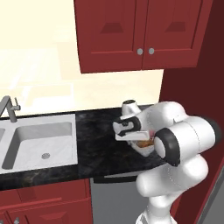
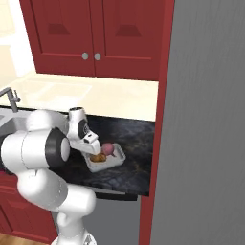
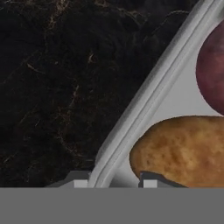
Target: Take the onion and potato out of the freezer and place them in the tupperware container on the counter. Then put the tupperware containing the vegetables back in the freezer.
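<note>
The tupperware container (image 2: 119, 158) sits on the black counter (image 1: 96, 131), close to the freezer's (image 2: 210, 119) shut grey door. Inside it lie a brown potato (image 3: 183, 148) and a dark red onion (image 3: 212, 70), also seen as the potato (image 2: 98, 157) and the onion (image 2: 108, 149) from the right base. My gripper (image 3: 114, 181) points down at the tub's left edge. Its two fingertips straddle the pale rim (image 3: 148, 92), one outside on the counter side, one inside by the potato, still open. From the left base, the gripper (image 1: 135, 141) hides most of the tub (image 1: 146, 151).
A steel sink (image 1: 39, 144) with a faucet (image 1: 8, 109) lies to the left along the counter. Dark red wall cabinets (image 1: 140, 30) hang above. A grey appliance front (image 1: 113, 201) sits under the counter's edge. Bare counter (image 3: 52, 87) lies left of the tub.
</note>
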Controlling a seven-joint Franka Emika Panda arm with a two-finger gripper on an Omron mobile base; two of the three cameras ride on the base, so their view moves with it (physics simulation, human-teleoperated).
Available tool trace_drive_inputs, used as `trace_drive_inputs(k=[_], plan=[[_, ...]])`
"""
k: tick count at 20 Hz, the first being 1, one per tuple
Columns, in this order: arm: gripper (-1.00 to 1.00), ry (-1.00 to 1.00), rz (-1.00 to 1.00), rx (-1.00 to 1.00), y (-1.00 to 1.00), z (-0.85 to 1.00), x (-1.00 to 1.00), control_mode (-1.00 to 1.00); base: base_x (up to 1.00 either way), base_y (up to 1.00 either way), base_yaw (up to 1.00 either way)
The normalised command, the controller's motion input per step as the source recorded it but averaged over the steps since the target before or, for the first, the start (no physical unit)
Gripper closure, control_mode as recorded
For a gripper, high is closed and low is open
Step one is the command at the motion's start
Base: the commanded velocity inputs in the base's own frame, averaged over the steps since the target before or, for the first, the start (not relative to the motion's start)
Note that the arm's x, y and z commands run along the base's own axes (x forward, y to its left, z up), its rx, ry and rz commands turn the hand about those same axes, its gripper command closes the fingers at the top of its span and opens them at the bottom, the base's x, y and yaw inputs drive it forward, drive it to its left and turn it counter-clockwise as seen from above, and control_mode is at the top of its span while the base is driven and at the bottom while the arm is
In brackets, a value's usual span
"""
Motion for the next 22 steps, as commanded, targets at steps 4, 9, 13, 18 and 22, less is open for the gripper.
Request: trace_drive_inputs(k=[4,9,13,18,22], plan=[[1.0,0.0,0.22,-0.14,0.29,0.49,-0.05,-1.0,0.0,0.0,0.0],[1.0,-0.03,0.32,-0.3,0.14,0.56,0.01,-1.0,0.0,0.0,0.0],[1.0,-0.06,0.52,-0.29,-0.01,0.61,0.0,-1.0,0.0,0.0,0.0],[1.0,0.05,0.56,-0.18,-0.06,0.58,-0.01,-1.0,0.0,0.0,0.0],[1.0,0.28,0.55,0.0,-0.08,0.36,-0.02,-1.0,0.0,0.0,0.0]])
